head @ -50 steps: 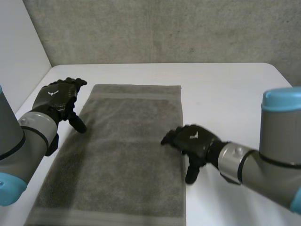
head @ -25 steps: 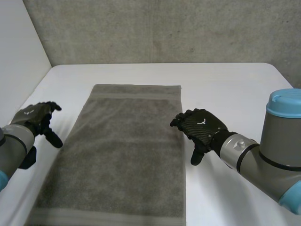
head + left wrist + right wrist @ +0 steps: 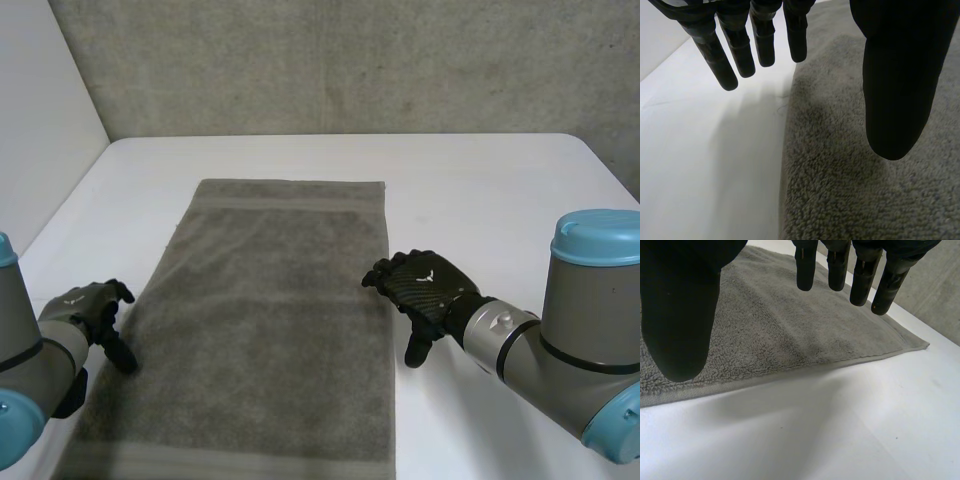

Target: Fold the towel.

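A grey towel lies flat and unfolded on the white counter. It is spread out in the middle, with one short edge toward the grey concrete wall and the other short edge close to the robot. A woven band runs across the towel near each short edge.

The left robot hand is at the left long edge of the towel, toward the near end. In the left wrist view its fingers are straight and spread apart over the bare counter. Its thumb hangs over the terry cloth, so the towel's edge runs between thumb and fingers. The hand holds nothing.

The right robot hand is at the right long edge, about halfway along the towel. In the right wrist view its thumb is over the cloth and its fingers are straight and apart, reaching above the towel's edge. This hand also holds nothing. The far right corner of the towel lies flat on the counter beyond these fingertips.

Both arms come in from the near side of the counter.
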{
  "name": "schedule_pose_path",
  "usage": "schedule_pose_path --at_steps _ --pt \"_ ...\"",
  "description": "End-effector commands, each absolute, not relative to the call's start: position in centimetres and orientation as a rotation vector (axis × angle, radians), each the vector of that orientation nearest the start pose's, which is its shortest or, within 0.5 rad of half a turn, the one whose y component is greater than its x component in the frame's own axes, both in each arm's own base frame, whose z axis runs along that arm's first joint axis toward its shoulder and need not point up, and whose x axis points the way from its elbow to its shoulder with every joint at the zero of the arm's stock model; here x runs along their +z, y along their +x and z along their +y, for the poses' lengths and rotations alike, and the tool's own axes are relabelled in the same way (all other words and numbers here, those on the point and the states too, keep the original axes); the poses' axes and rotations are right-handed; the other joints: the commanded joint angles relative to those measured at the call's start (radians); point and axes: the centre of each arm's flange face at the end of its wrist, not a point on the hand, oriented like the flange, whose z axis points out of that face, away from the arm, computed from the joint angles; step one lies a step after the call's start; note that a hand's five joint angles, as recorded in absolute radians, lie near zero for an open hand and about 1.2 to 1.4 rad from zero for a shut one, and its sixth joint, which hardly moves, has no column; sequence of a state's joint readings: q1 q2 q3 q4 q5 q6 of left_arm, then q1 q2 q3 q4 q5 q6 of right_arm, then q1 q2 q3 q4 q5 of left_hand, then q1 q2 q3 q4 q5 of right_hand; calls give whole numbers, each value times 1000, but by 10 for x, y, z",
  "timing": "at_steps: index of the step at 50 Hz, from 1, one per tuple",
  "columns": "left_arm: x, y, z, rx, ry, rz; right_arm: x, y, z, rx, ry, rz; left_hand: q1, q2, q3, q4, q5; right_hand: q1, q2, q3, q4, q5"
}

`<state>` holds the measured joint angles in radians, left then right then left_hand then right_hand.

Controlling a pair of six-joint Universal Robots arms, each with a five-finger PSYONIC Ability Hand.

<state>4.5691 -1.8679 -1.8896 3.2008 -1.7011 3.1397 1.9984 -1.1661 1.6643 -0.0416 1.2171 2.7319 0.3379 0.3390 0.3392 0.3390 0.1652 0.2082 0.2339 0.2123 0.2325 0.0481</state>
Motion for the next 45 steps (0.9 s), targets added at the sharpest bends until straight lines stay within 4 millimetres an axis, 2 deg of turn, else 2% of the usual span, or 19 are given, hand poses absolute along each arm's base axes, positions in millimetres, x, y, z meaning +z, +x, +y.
schedule_pose_path --at_steps 1,16,20,24,30,31,35,37,43,45 --pt "133 -157 -261 -1515 94 2688 156 282 -226 -1477 -1218 2085 110 109 109 109 108 -34 -59 -38 -58 -48" --pt "124 -159 -262 -1492 105 2704 154 282 -226 -1470 -1222 2091 246 244 244 244 244 -34 -59 -38 -58 -48" --pt "123 -159 -263 -1491 106 2706 154 282 -226 -1471 -1226 2090 371 370 370 370 369 -34 -59 -38 -58 -48" --pt "124 -159 -263 -1493 107 2706 154 282 -226 -1471 -1226 2090 407 406 406 406 405 -34 -59 -38 -58 -48" --pt "122 -161 -264 -1503 112 2704 154 282 -225 -1469 -1226 2091 601 600 599 600 599 -34 -59 -38 -58 -48" --pt "122 -161 -264 -1510 111 2701 154 282 -225 -1468 -1226 2092 688 687 687 687 686 -34 -59 -38 -58 -48" --pt "124 -164 -263 -1522 127 2702 154 282 -225 -1470 -1228 2091 765 764 764 764 763 -34 -59 -38 -58 -48" --pt "125 -167 -261 -1535 143 2701 154 282 -225 -1468 -1228 2092 885 884 883 884 883 -34 -59 -38 -58 -48" --pt "124 -169 -262 -1543 148 2699 154 282 -225 -1469 -1230 2091 965 964 963 964 963 -34 -59 -38 -58 -48" --pt "123 -169 -262 -1546 150 2699 154 282 -225 -1469 -1230 2091 1058 1057 1057 1057 1056 -34 -59 -38 -58 -48"
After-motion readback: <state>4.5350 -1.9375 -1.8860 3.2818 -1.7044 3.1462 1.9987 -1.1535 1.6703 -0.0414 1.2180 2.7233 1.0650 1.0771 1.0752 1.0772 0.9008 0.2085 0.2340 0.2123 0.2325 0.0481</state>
